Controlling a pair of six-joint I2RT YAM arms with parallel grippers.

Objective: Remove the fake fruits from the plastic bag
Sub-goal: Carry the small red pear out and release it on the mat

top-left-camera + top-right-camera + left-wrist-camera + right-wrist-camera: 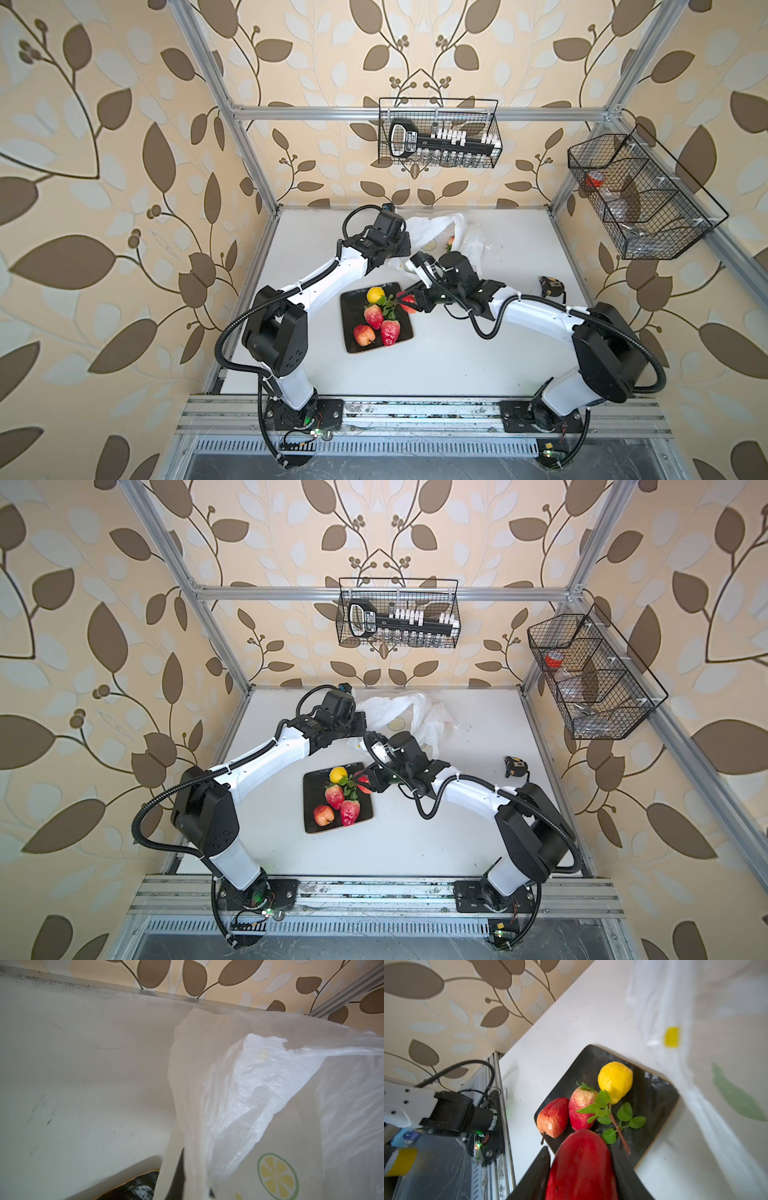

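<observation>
The plastic bag point(432, 226) point(395, 710) lies crumpled at the back of the table, and one fruit point(450, 241) shows in its mouth. My left gripper point(400, 246) point(193, 1184) is shut on the bag's edge point(239, 1095), holding it up. My right gripper point(409, 303) point(365, 784) point(581, 1155) is shut on a red fake fruit point(581, 1172), just above the back-right corner of the black plate point(353, 301) point(652, 1093). On the plate lie a yellow fruit point(375, 295) point(615, 1080), several red ones point(373, 316) point(581, 1105) and a green sprig point(388, 304) point(625, 1113).
A black and yellow tape measure point(552, 286) sits on the table behind my right arm. Two wire baskets hang on the frame, one on the back rail point(438, 133) and one on the right rail point(640, 195).
</observation>
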